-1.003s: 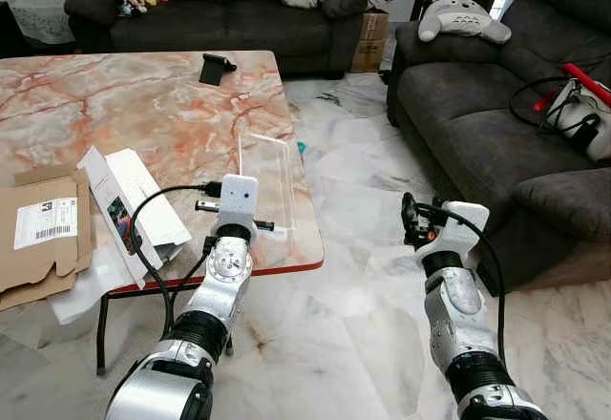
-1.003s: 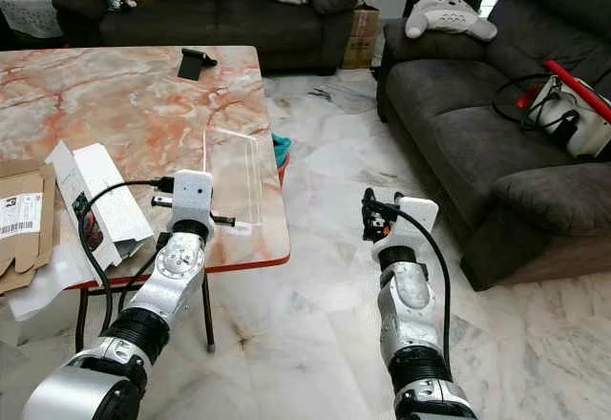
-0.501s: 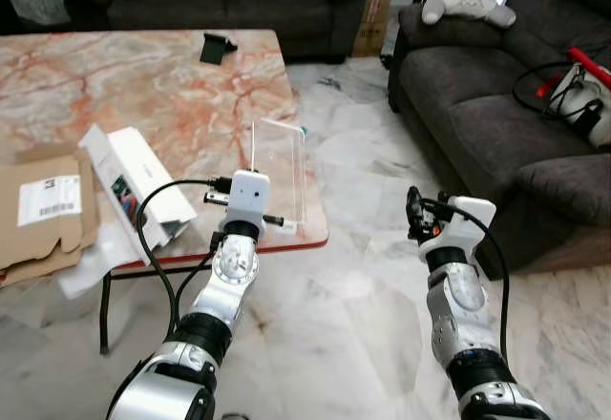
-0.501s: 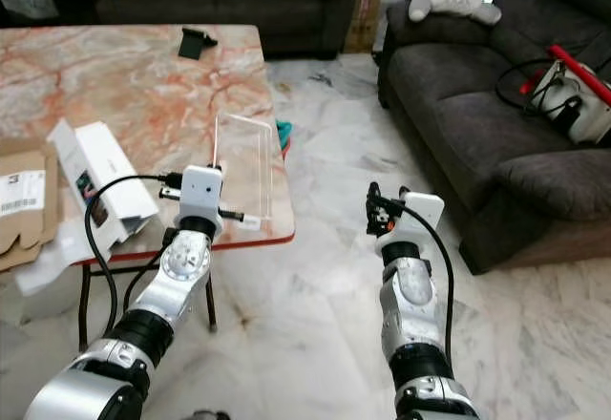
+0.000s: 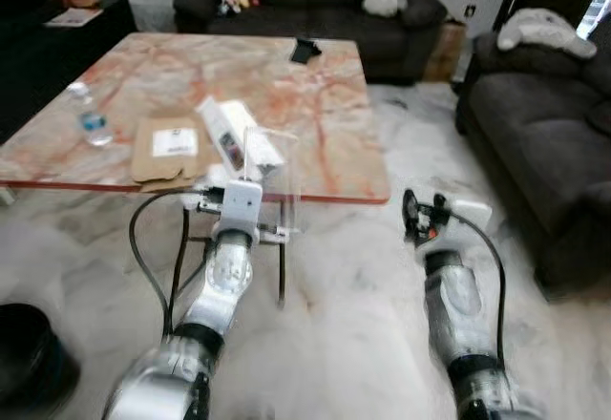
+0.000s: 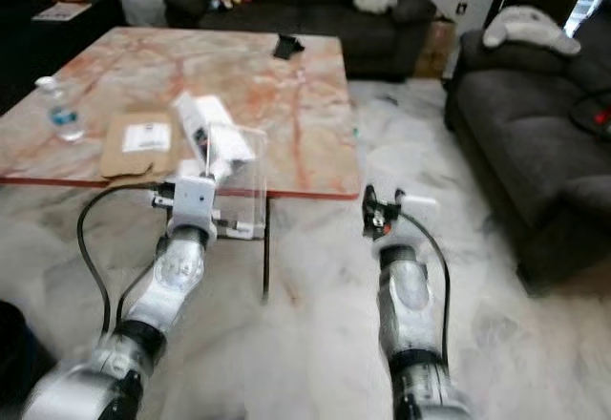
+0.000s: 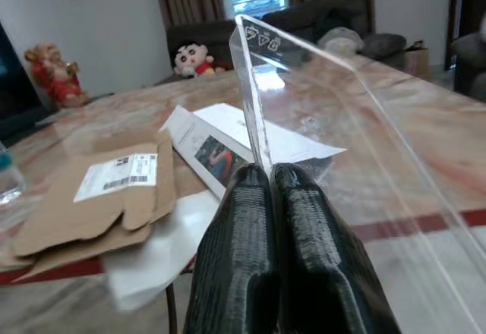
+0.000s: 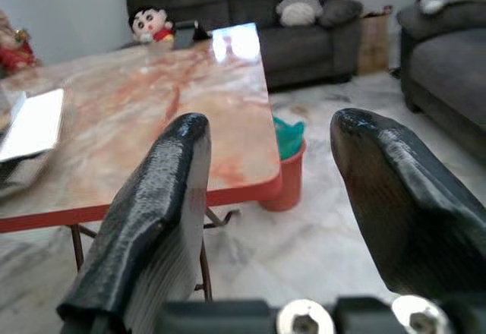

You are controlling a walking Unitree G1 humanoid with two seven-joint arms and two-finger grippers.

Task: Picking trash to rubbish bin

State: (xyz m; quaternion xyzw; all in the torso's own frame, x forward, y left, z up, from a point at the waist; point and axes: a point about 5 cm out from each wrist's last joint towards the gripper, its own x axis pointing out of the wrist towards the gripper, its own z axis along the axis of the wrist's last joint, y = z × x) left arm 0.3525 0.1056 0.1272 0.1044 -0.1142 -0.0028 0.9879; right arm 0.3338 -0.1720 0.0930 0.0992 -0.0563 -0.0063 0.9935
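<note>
A marble table (image 5: 124, 86) spans the frame's upper left, two dark sofas behind. The left gripper (image 7: 272, 190) pinches one clear plastic tray (image 5: 272, 167) at centre, clear of the table. The right gripper (image 8: 266, 197) hangs spread, empty. Carrying step, I'd say: next, reaching the bin (perhaps the dark round thing (image 5: 24, 348), lower left).

Cardboard (image 5: 170, 145) left of box (image 5: 239, 136) on table (image 5: 325, 124)

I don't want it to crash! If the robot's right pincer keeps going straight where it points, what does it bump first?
Probably the marble table. The open right pincer points at its near red-edged corner, with bare floor between. Depth is hard to judge, so it might pass just beside that corner.
</note>
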